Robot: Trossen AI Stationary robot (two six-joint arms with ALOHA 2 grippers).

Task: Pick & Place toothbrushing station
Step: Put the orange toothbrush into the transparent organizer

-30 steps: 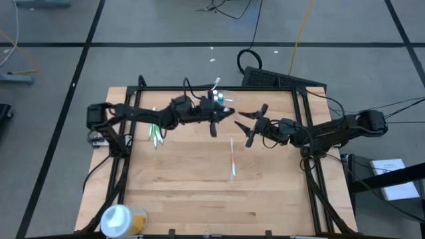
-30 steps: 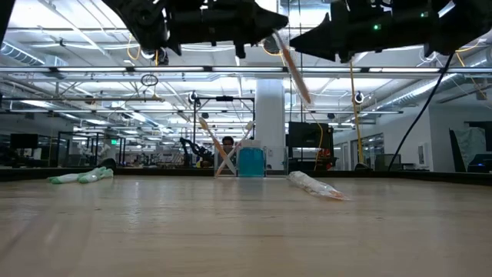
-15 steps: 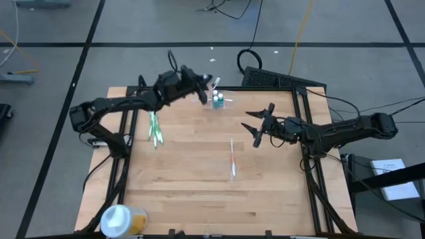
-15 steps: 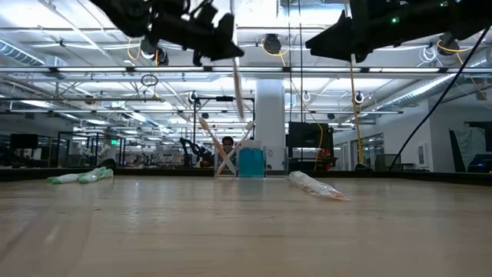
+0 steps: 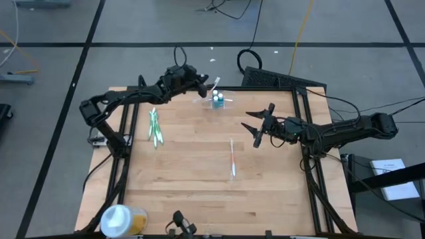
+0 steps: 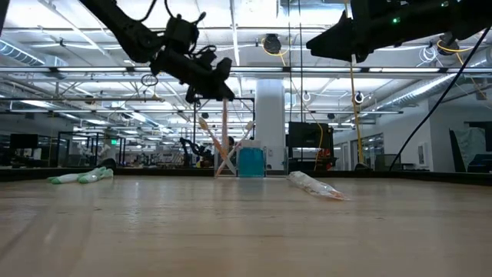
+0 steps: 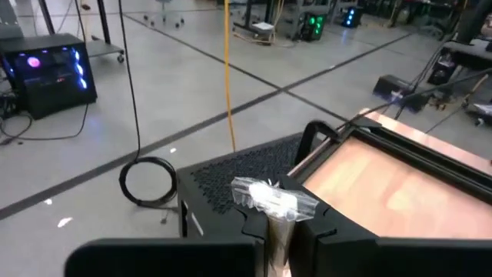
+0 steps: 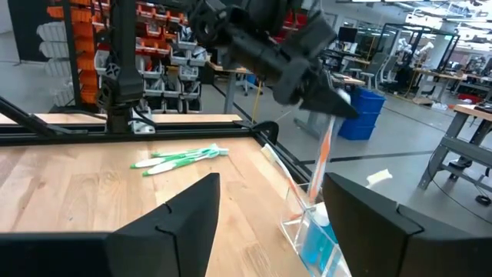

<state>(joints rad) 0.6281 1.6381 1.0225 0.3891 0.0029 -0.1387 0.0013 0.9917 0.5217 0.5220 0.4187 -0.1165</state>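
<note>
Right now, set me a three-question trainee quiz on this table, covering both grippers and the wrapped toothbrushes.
1. True or false: the right gripper is shut on a toothbrush.
2. The left gripper holds an orange toothbrush in clear wrap. It hangs right by: A a white plate; B the small clear plastic holder; C a metal bowl.
3. Fill in: the green wrapped toothbrushes lie on the wooden table toward the ___ arm's side.

Key: 1 false, it is open and holds nothing; 2 B; 3 left.
</note>
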